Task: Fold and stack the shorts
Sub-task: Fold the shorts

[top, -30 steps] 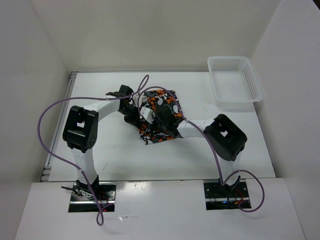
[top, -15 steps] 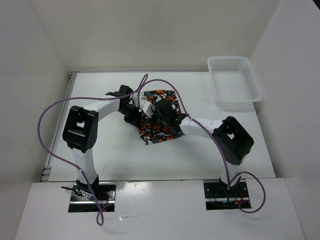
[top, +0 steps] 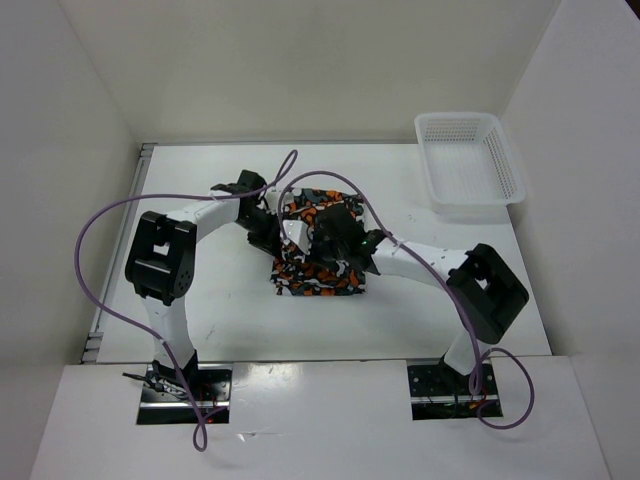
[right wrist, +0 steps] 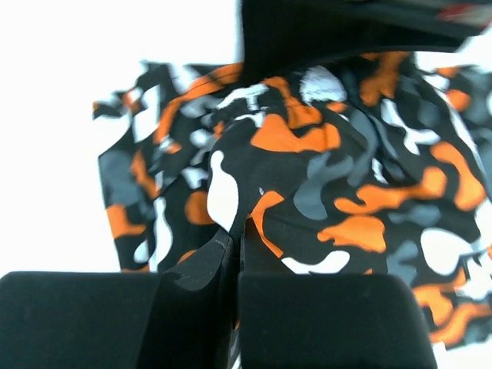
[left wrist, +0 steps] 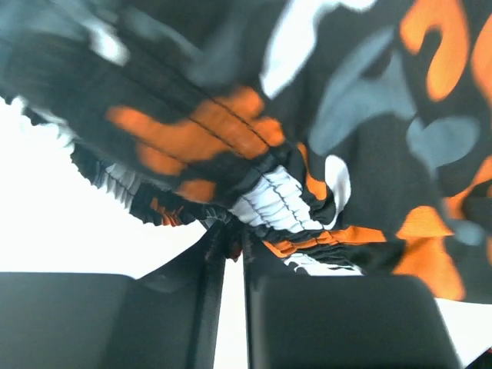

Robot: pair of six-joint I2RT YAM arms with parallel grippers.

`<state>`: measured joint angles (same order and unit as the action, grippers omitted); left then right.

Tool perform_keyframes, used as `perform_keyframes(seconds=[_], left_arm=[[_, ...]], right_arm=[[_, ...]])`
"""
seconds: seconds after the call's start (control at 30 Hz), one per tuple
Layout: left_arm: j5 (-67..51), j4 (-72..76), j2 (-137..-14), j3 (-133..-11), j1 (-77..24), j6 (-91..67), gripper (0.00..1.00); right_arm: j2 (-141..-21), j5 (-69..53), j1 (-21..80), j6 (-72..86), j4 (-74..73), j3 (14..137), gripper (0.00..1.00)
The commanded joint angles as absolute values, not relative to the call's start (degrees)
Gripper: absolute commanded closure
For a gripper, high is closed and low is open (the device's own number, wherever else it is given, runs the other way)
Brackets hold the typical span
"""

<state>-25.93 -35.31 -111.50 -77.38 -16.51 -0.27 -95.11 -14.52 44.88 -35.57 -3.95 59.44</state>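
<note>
The shorts [top: 322,262], printed in orange, white, black and grey blobs, lie bunched at the table's middle. My left gripper [top: 272,232] is at their left edge, shut on the gathered waistband [left wrist: 261,207]. My right gripper [top: 322,240] is over the middle of the cloth, shut on a fold of the shorts [right wrist: 307,169]. In the right wrist view a flap of the shorts [right wrist: 146,192] spreads on the white table beyond the fingers. The arms hide part of the cloth from above.
A white lattice basket [top: 470,160] stands at the back right corner. White walls enclose the table on three sides. Purple cables [top: 100,230] loop from both arms over the left and middle of the table [top: 420,310].
My right arm has risen a little and drawn its fold of the shorts toward the near side. The cloth now rises higher at that fold. The left gripper has stayed put.
</note>
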Motion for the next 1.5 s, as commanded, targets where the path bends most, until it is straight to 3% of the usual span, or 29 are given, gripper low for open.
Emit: perform_keyframes(seconds=[0.0, 0.03, 0.13, 0.3, 0.37, 0.5, 0.67, 0.83, 0.9, 1.17, 1.47], left_arm=[[-26.72, -35.42, -111.01, -79.89, -15.65, 0.0, 0.79], [-26.2, -35.94, -110.48, -79.89, -15.64, 0.0, 0.77], [-25.58, -36.64, -109.08, -79.89, -15.64, 0.0, 0.65], [-23.99, -38.66, -106.71, -80.41, -14.59, 0.0, 0.56], [-23.99, -40.24, -106.17, -81.73, -13.8, 0.0, 0.55], [-23.12, -43.94, -104.94, -83.31, -12.13, 0.0, 0.52], [-22.41, -47.1, -100.55, -85.6, -10.72, 0.0, 0.52], [-27.94, -47.72, -101.86, -90.52, -15.19, 0.0, 0.52], [-30.58, -46.41, -104.4, -90.53, -16.78, 0.0, 0.52], [-32.88, -42.28, -109.51, -86.05, -21.26, 0.0, 0.54], [-15.67, -38.68, -112.68, -79.54, -23.82, 0.0, 0.56]], right_arm=[[-95.19, -19.78, 46.41, -38.32, -6.24, 58.71, 0.99], [-95.88, -19.78, 46.41, -38.32, -6.24, 58.71, 0.88], [-96.42, -19.25, 46.41, -41.04, -7.73, 58.1, 0.75], [-96.42, -20.56, 46.41, -43.15, -9.75, 58.44, 0.52], [-95.89, -21.09, 46.93, -43.15, -10.37, 59.4, 0.45], [-93.26, -21.71, 46.93, -41.67, -11.95, 62.83, 0.43], [-85.62, -21.71, 46.93, -35.08, -10.38, 62.94, 0.6], [-80.24, -18.02, 45.89, -28.67, -8.88, 56.87, 0.92], [-81.47, -16.79, 43.35, -24.38, -9.58, 55.82, 0.97], [-87.88, -10.9, 38.94, -18.64, -6.5, 49.23, 1.0], [-93.86, -6.08, 38.94, -20.13, -6.5, 47.11, 1.0]])
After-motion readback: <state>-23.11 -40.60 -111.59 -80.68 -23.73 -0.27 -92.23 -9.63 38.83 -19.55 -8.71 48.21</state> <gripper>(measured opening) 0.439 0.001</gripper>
